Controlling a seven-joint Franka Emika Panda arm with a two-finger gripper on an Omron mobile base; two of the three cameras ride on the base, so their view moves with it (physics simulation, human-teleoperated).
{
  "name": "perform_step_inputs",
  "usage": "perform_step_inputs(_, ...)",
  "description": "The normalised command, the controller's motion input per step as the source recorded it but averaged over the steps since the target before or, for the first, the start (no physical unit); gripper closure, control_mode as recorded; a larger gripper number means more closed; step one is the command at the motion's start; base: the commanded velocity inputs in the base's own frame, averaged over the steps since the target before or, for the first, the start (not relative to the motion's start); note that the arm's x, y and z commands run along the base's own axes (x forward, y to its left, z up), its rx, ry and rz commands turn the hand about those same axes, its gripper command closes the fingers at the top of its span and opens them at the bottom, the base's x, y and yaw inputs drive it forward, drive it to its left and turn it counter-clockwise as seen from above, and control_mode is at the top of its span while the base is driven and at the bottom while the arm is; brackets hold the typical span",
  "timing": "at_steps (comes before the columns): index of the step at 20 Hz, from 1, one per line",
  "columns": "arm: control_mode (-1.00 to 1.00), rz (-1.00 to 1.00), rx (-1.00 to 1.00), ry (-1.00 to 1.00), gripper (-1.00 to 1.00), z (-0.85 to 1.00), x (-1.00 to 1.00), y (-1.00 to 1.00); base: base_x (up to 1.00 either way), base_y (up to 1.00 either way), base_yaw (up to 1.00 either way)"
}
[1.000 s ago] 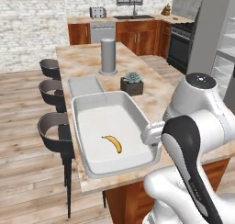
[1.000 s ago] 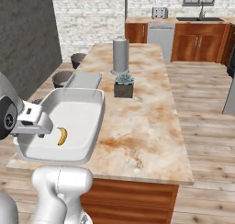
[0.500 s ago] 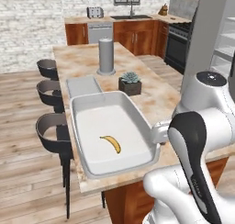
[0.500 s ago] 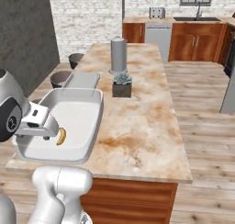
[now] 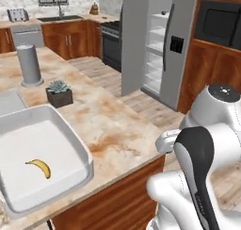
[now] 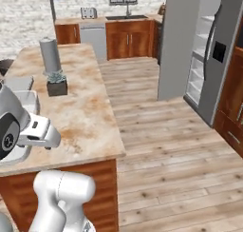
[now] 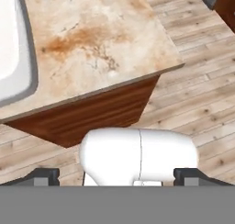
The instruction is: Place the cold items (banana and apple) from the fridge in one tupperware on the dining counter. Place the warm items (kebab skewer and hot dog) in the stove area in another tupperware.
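Banana (image 5: pixel 39 167): yellow, dark tips. Tupperware (image 5: pixel 70 135): pale whitish, plain. Surface (image 5: pixel 115 125): beige stone marbled with rust blotches, reddish-brown wooden base. Canister (image 5: pixel 29 65): mid grey. Planter (image 5: pixel 59 96): near-black box, grey-green leaves. Fridge (image 5: pixel 181 40): grey steel, black dispenser panel. Range (image 5: pixel 111 43): black. Floor (image 6: pixel 166 145): light wood planks. Back wall (image 6: pixel 23 17): whitish brick pattern. Cabinets (image 6: pixel 128 38): red-brown wood.

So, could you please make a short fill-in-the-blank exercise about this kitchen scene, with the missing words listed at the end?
1. The banana lies inside the pale ____ on the dining counter.
2. The fridge door stands ____, so its shelves show.
3. The small potted plant stands between the tray and the grey ____.
4. In the hand view, the gripper is ____ and holds nothing.

Missing words: tupperware; open; cylinder; open
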Motion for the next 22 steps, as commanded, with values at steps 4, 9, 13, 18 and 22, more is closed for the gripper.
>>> perform_step_inputs(4, 1.00, 0.00, 0.00, 0.00, -1.00, 0.00, 0.00, 0.00, 0.00, -1.00, -0.36)
perform_step_inputs(9, 1.00, 0.00, 0.00, 0.00, -1.00, 0.00, 0.00, 0.00, 0.09, -1.00, -0.23)
perform_step_inputs(13, 1.00, 0.00, 0.00, 0.00, -1.00, 0.00, 0.00, 0.00, 0.42, -0.92, -0.14)
perform_step_inputs(18, 1.00, 0.00, 0.00, 0.00, -1.00, 0.00, 0.00, 0.00, 0.77, -0.69, -0.03)
perform_step_inputs(22, 1.00, 0.00, 0.00, 0.00, -1.00, 0.00, 0.00, 0.00, 0.98, -0.50, 0.00)
